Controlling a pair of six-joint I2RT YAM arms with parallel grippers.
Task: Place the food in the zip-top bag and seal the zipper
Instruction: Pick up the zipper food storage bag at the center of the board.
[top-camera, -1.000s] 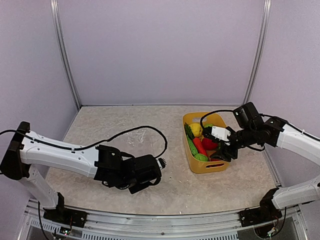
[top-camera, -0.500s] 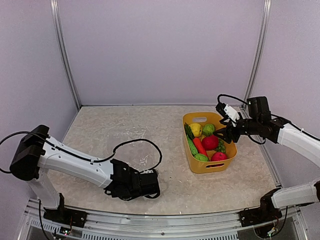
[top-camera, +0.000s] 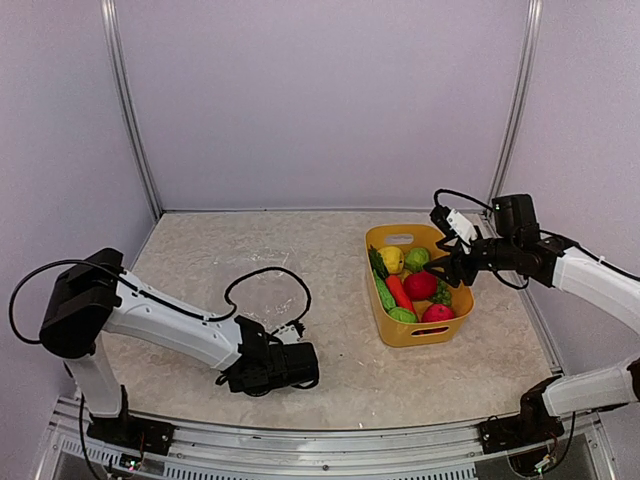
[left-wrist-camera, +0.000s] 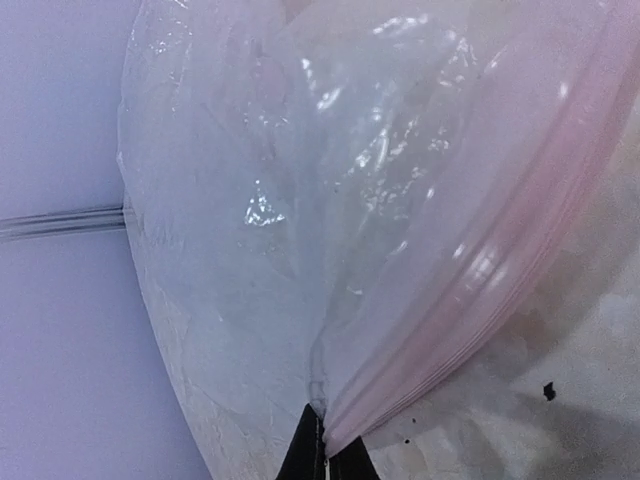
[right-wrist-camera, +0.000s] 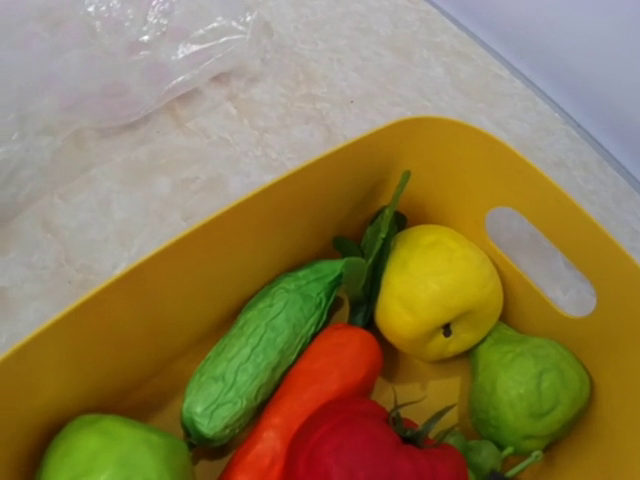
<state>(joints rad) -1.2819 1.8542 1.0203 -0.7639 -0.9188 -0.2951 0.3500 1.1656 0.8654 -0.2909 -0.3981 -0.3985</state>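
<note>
Left hand (left-wrist-camera: 323, 452) clenched on zip-top bag (left-wrist-camera: 300, 200) edge; right hand (top-camera: 440, 268) above food (top-camera: 420, 285) in basket (right-wrist-camera: 150, 300), state unclear

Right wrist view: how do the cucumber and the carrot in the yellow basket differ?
The cucumber is green and wrinkled; the carrot is orange and smooth. The cucumber lies by the basket wall; the carrot lies further in. Both are long and slant the same way.

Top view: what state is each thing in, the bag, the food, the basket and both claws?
zip-top bag: empty, one edge pinched
basket: upright, filled
food: in the basket, none bagged
left gripper: shut on the zip-top bag
right gripper: open, empty, above the basket
</note>
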